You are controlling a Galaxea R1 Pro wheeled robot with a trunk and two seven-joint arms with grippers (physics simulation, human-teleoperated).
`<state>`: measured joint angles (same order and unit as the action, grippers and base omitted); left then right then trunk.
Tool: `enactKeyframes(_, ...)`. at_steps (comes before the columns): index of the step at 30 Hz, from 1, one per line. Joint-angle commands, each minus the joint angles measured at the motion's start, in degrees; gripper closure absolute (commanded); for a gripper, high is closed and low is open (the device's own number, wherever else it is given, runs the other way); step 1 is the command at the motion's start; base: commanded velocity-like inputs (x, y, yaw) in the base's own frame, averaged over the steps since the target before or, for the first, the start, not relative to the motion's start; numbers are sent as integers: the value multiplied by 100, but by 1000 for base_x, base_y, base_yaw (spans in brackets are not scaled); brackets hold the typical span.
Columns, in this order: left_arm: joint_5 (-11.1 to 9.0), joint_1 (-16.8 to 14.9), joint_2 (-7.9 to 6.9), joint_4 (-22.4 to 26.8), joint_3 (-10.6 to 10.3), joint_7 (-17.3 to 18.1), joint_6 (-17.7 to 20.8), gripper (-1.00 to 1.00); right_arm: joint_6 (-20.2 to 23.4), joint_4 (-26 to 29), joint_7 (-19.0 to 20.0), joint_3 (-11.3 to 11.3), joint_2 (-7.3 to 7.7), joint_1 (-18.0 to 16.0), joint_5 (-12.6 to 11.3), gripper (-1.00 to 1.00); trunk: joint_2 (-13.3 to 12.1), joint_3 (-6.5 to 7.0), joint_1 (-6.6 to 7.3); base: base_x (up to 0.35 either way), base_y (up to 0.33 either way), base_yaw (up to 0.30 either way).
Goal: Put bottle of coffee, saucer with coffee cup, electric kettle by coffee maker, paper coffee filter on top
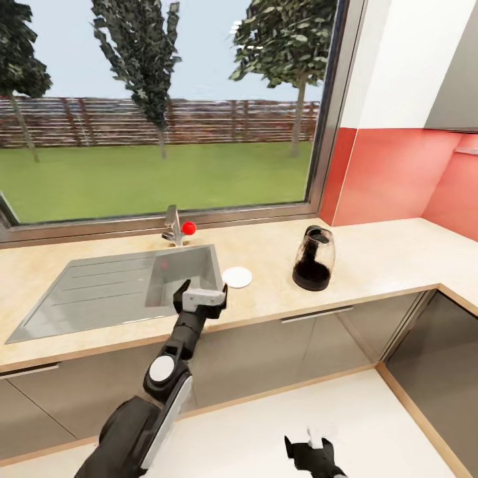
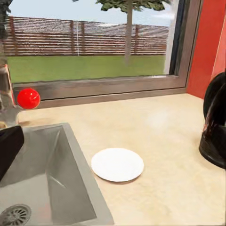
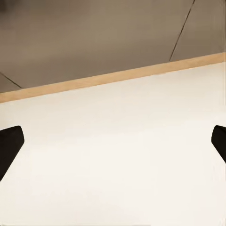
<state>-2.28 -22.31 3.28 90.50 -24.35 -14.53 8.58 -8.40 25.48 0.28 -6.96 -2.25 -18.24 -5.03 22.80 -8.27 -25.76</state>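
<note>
On the beige desk [image 1: 372,259], the white saucer [image 1: 237,277] lies flat at the frame's centre, just right of the steel sink [image 1: 99,289] with its red-knobbed tap [image 1: 178,229], and the dark electric kettle [image 1: 314,257] stands further right, apart from it. The left hand [image 1: 200,294] reaches up from lower left, held over the sink's front right corner just left of the saucer, fingers spread and holding nothing. The right hand [image 1: 311,446] hangs low at the bottom edge over the white floor [image 3: 113,165], fingers wide apart.
</note>
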Motion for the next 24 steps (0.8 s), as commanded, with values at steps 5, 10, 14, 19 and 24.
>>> enactKeyframes(5,-78,-597,-43,-32,607,32,779,-100,-179,838,-1,-24,-170,-4,-66,-100,12,-13,-3,0,0,0)
enactKeyframes(10,-98,-956,-94,-120,1244,665,1328,-100,-206,1854,-2,-29,-468,-4,-68,-100,12,-13,-3,0,0,0)
enactKeyframes(14,-84,-1095,-288,-157,1890,1498,1991,-100,-206,2544,-2,-38,-701,-4,-68,-100,12,-13,-3,0,0,0)
enactKeyframes(19,-102,-1620,-857,-449,2616,2841,2889,-100,-183,3481,-6,-64,-775,-4,-72,-100,12,-13,-3,0,0,0)
enactKeyframes(24,-107,-2178,-1252,-1193,2825,3749,3678,-100,-27,4372,-17,-127,-775,-4,-180,-100,12,-13,-3,0,0,0)
